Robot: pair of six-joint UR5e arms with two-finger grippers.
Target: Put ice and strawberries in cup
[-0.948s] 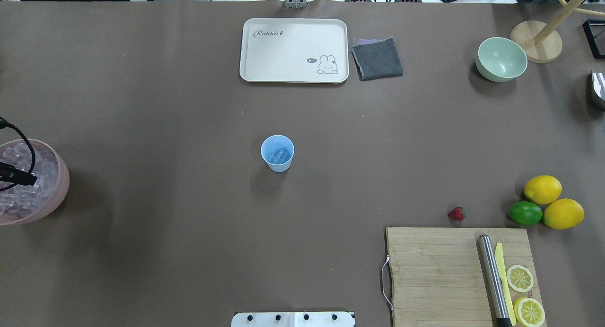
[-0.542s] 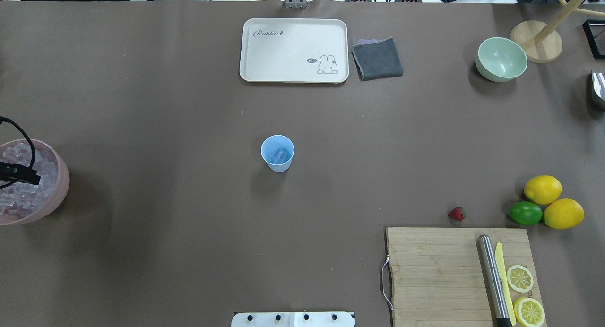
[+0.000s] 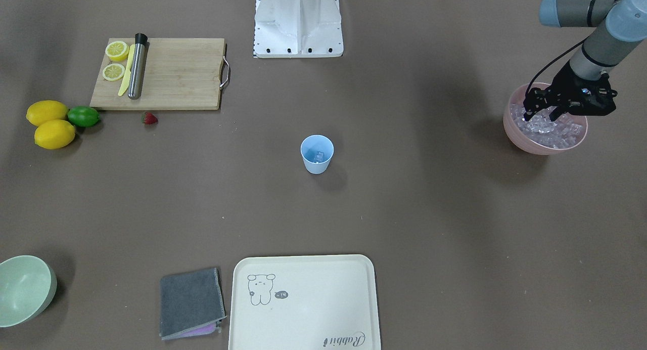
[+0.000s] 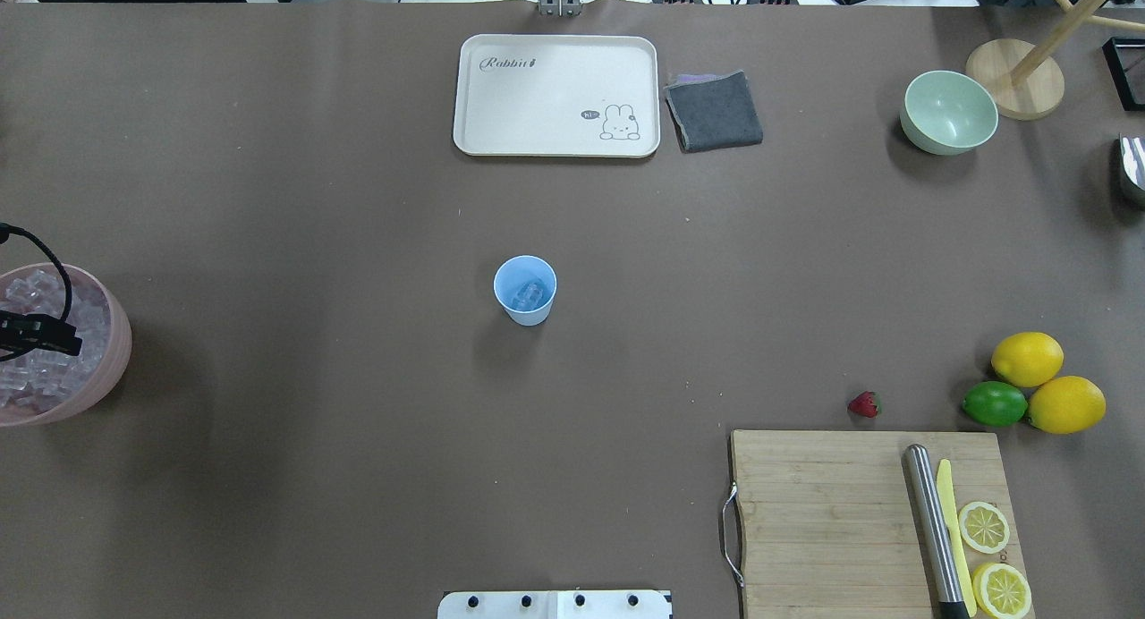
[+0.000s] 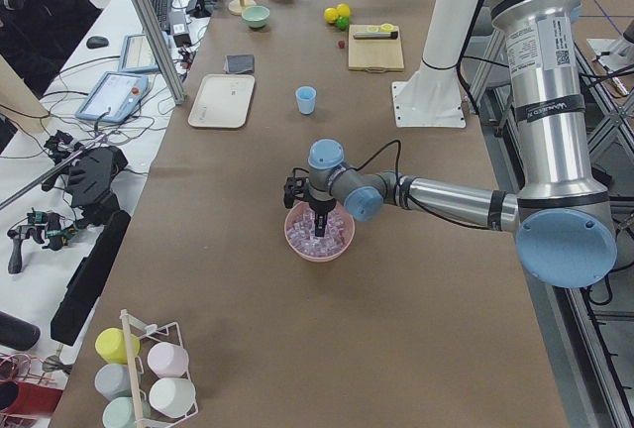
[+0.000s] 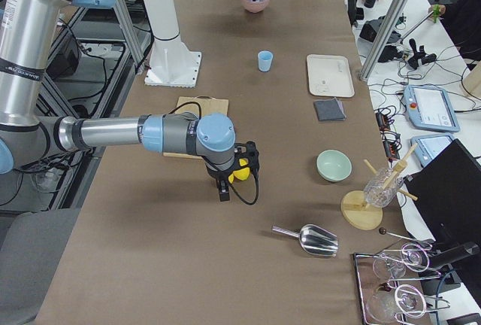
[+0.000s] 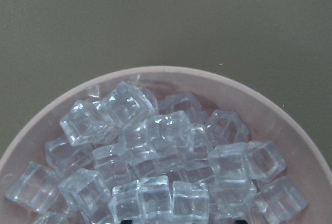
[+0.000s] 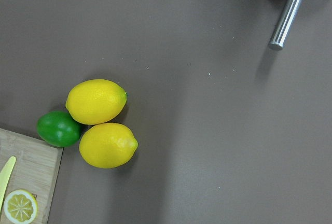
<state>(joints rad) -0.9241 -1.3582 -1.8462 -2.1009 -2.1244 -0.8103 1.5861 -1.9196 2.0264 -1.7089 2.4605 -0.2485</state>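
1. The counter (image 4: 268, 199) is covered in brown.
2. A wooden board (image 4: 832, 521) lies at the robot's near right. It carries a steel rod (image 4: 935, 529), a yellow knife (image 4: 954, 534) and two lemon halves (image 4: 984, 527).
3. A cream tray (image 4: 555, 82) lies at the far edge, with a grey cloth (image 4: 716, 111) just beside it on the right.
4. A pink bowl (image 3: 530, 143) stands at the counter's far left, heaped with ice.
5. A mint bowl (image 4: 921, 131) stands at the far right, right beside a wooden stand.
6. The left end effector (image 3: 541, 116) hangs over the pink bowl with its fingers spread and released. Its tips point down, at or among the top cubes.
7. The right end effector (image 6: 224, 192) hangs above the lemons. I cannot tell whether it is released or clenched.
8. Two lemons (image 4: 1027, 358) and a lime (image 4: 994, 403) huddle together, touching, just past the board's far right corner.
9. The blue cup (image 4: 530, 315) stands upright mid-counter, well apart from both bowls.
10. The strawberry (image 4: 864, 404) lies on the counter just beyond the board's far edge, near the lime.
11. The ice (image 7: 166, 130) is clear cubes, nearly all in the pink bowl. Some lies in the bottom of the cup.
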